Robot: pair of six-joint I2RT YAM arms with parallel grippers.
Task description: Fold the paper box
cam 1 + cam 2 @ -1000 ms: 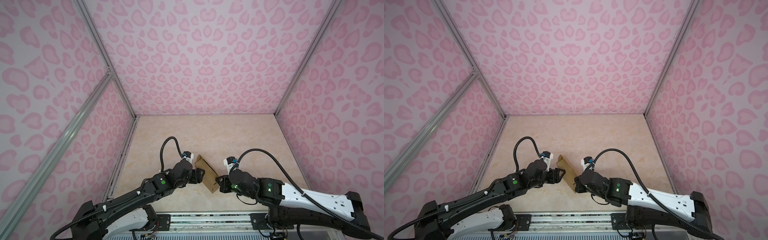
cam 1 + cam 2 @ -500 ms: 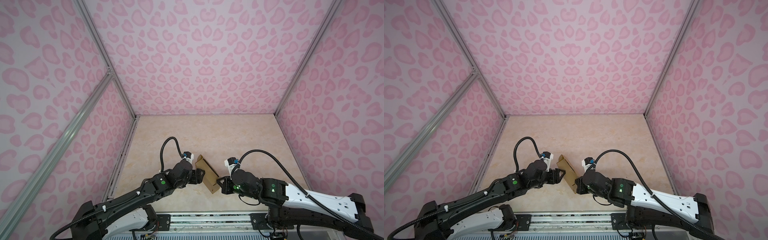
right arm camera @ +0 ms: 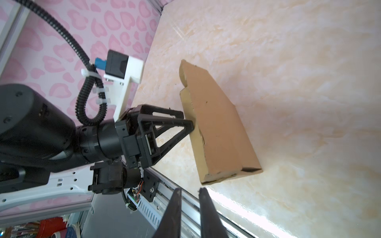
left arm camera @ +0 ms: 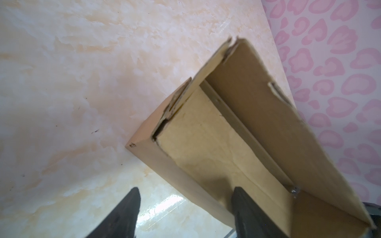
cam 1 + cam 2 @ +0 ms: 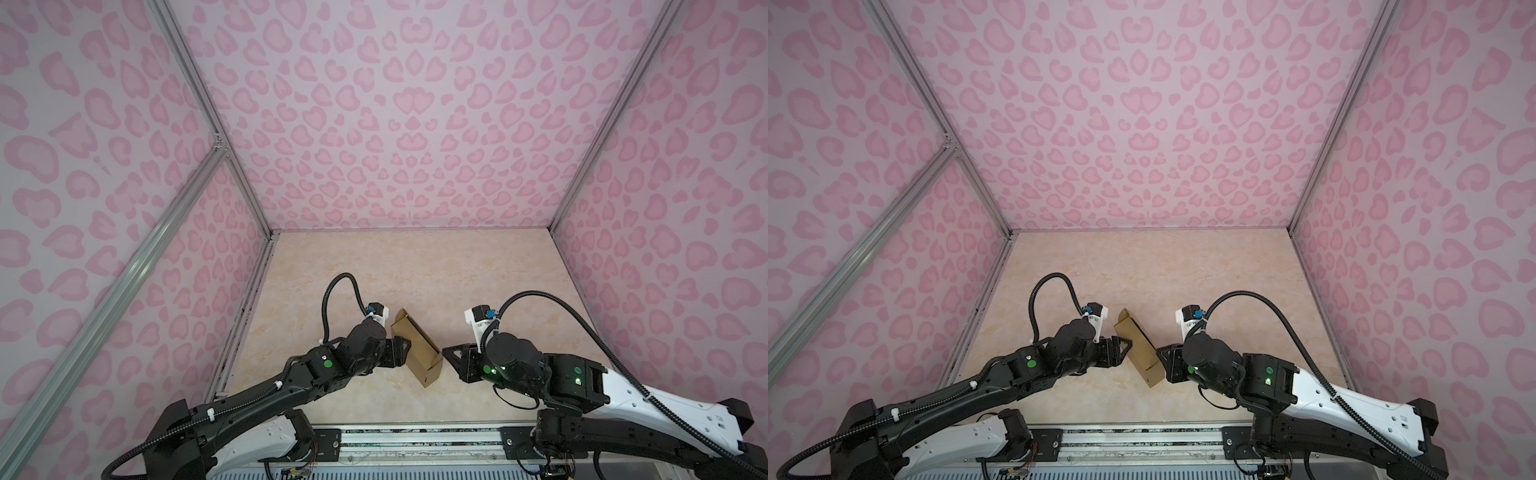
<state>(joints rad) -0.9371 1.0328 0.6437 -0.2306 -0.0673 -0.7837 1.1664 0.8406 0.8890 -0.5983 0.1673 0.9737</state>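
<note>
Box [image 3: 218,131], part-folded, on edge on table [image 5: 415,266].
Left gripper [image 3: 187,118] jaws wide, astride its wall; right gripper [image 3: 189,189] jaws slightly parted, empty.

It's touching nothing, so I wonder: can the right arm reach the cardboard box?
Probably yes: the right tool sits close beside the paper box, only bare table between them, the left tool on its other side.
</note>
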